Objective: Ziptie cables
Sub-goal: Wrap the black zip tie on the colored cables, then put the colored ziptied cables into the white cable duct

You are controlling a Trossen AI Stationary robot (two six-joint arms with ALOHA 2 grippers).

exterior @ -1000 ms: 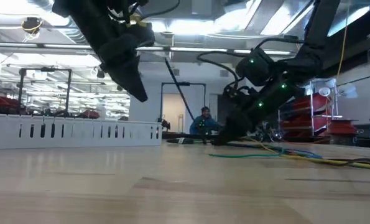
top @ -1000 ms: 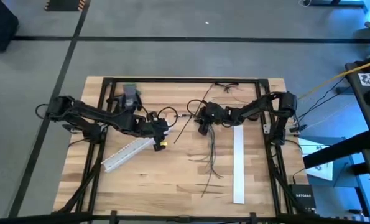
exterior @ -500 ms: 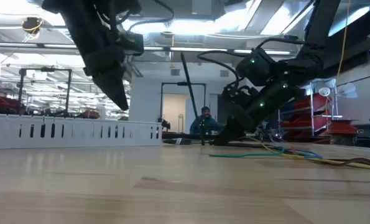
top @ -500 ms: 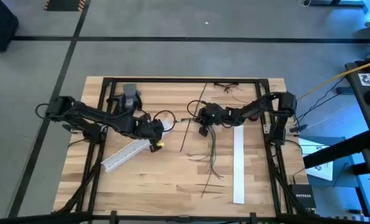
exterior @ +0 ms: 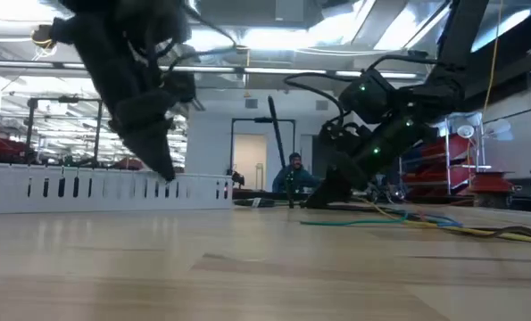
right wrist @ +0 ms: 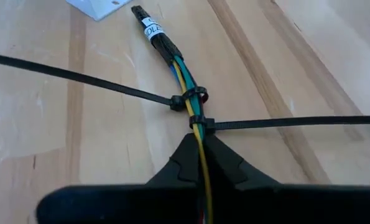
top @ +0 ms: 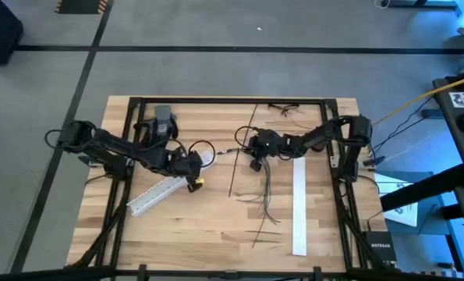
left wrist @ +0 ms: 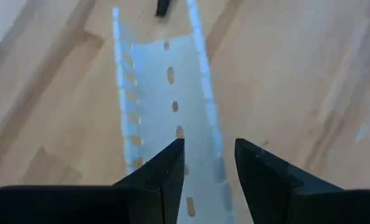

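Note:
The cables (right wrist: pixel 186 78) are a bundle of green, yellow and blue wires with a black labelled end. Two black zip ties (right wrist: pixel 196 107) circle the bundle, their tails running out to either side over the table. My right gripper (right wrist: pixel 199 148) is shut on the bundle at mid-table (top: pixel 253 154). The loose cable ends (top: pixel 264 199) fan out on the wood toward the near edge. My left gripper (left wrist: pixel 209 152) stands open just over a white slotted strip (left wrist: pixel 166 93), left of centre (top: pixel 191 176). I cannot tell whether it touches the strip. My right gripper pinches the cable bundle between its two fingers just behind the nearer zip tie (right wrist: pixel 199 127). The fingers slant down from the table's right and lie along the bundle. The bundle runs on past the fingertips, with its labelled end (right wrist: pixel 152 30) low over the wood.
A plain white strip (top: pixel 299 207) lies along the right side. A grey object (top: pixel 163 119) sits at the far left and small dark pieces (top: pixel 282 109) near the far edge. A person (exterior: pixel 294 169) shows in the room behind.
My left gripper has gone down and toward the table's left, onto the end of the white strip. The long free tail of a zip tie on the bundle has swung, standing more upright in the low view.

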